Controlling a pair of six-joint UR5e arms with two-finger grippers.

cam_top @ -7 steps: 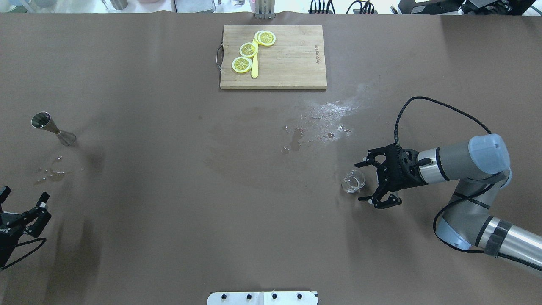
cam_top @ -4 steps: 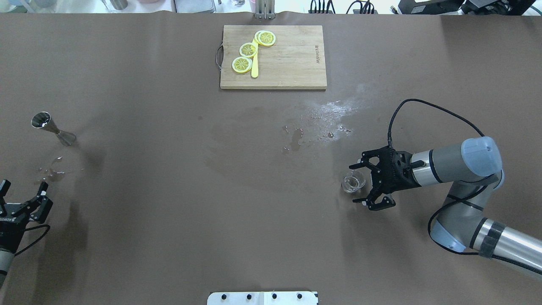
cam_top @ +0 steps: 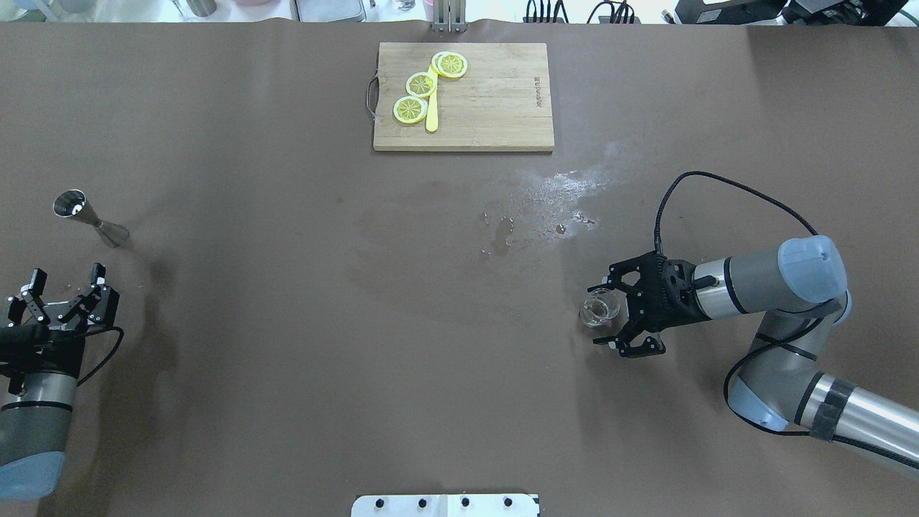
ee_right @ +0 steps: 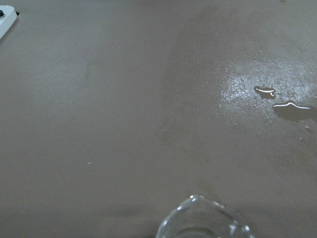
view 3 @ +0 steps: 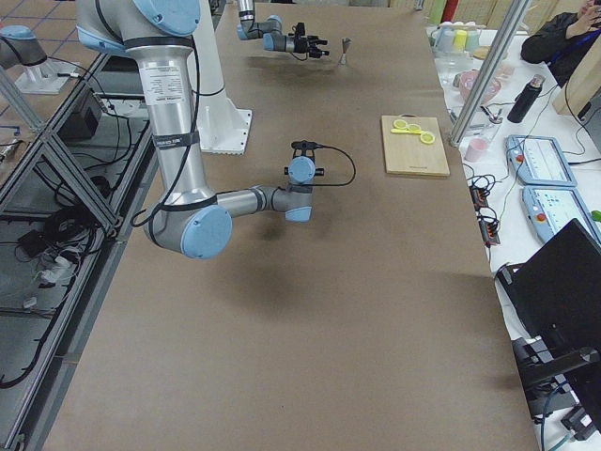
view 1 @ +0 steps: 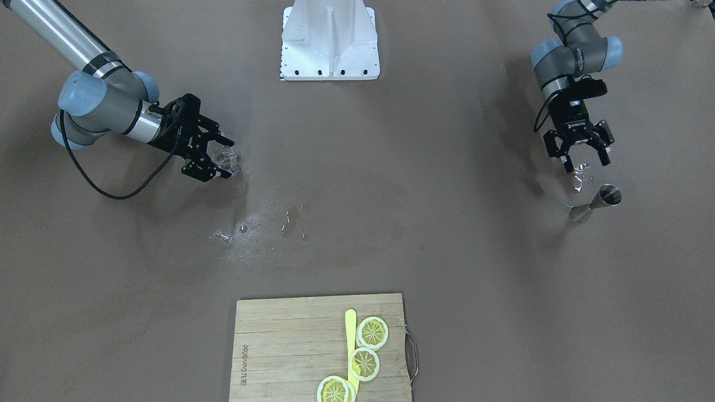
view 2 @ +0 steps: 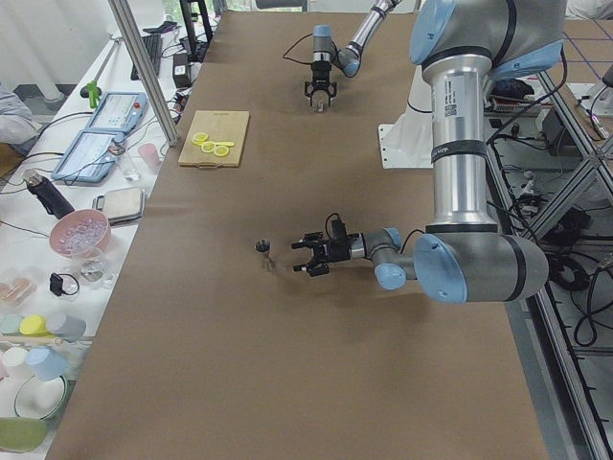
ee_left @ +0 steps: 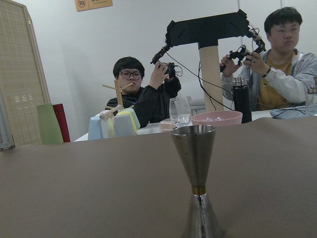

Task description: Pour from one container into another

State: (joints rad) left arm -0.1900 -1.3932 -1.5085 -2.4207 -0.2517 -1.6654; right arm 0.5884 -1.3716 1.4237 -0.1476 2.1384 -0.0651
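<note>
A small clear glass beaker point(cam_top: 599, 309) stands on the brown table at the right and shows at the bottom edge of the right wrist view point(ee_right: 203, 224). My right gripper point(cam_top: 607, 310) is open, with one finger on each side of the beaker point(view 1: 225, 159) and still apart from it. A steel jigger point(cam_top: 91, 219) stands upright at the far left. My left gripper point(cam_top: 66, 277) is open and empty, a short way in front of the jigger point(ee_left: 197, 188) and pointing at it. It also shows in the front view point(view 1: 586, 164).
A wooden cutting board point(cam_top: 495, 108) with lemon slices and a yellow knife lies at the far middle. Spilled water point(cam_top: 549, 205) spreads between the board and the beaker. Small wet spots point(view 1: 581, 176) lie by the jigger. People sit behind the table's left end.
My left gripper has moved forward toward the jigger. My right gripper has barely moved, and its open fingers still flank the beaker. The beaker and the jigger have not moved.
</note>
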